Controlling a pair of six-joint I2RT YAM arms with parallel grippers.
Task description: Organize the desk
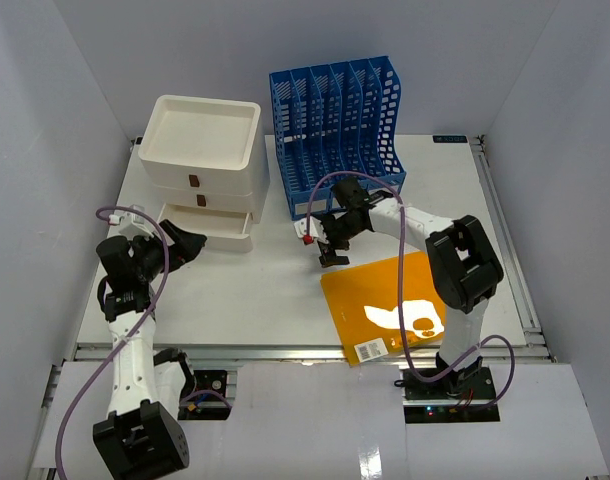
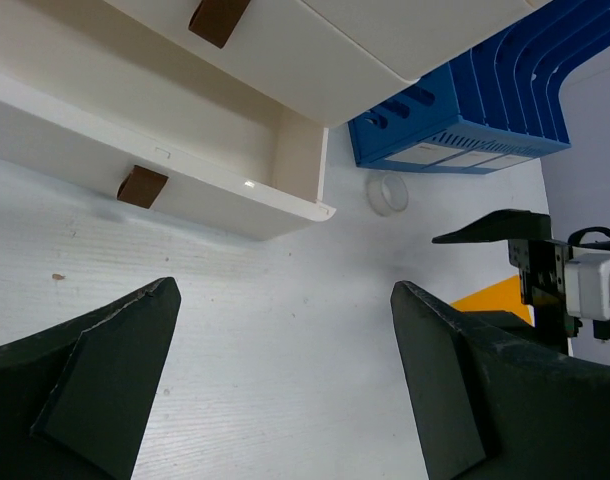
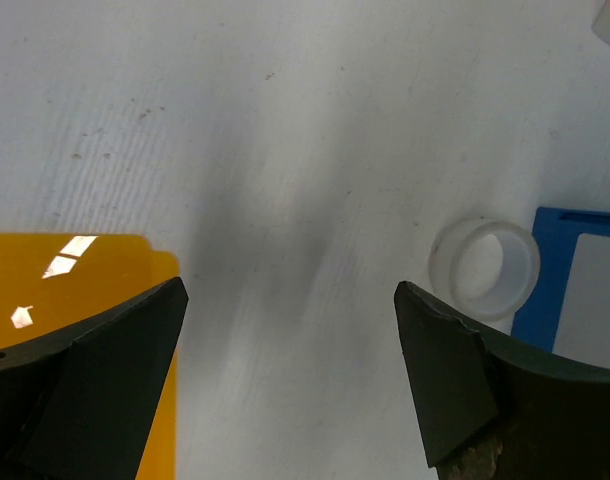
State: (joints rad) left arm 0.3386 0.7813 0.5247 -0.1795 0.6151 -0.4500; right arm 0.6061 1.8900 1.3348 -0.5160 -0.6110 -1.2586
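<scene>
The desk (image 1: 245,290) is a large white tabletop. My left gripper (image 1: 190,245) is open and empty, well above the desk just in front of the white drawer unit's (image 1: 205,160) pulled-out bottom drawer (image 2: 185,120); in its wrist view (image 2: 285,288) only bare desk lies between the fingers. My right gripper (image 1: 330,245) is open and empty above the desk (image 3: 285,120), between an orange folder (image 1: 385,300) and a blue file rack (image 1: 335,120). In its wrist view (image 3: 290,288) a white tape roll (image 3: 445,270) lies just beyond the right finger, against the rack's base (image 3: 550,280).
The orange folder (image 3: 85,280) lies flat at the front right, its near corner over the desk edge. The tape roll (image 2: 373,192) and the rack (image 2: 465,100) also show in the left wrist view, as does the right gripper (image 2: 525,250). White walls enclose the desk.
</scene>
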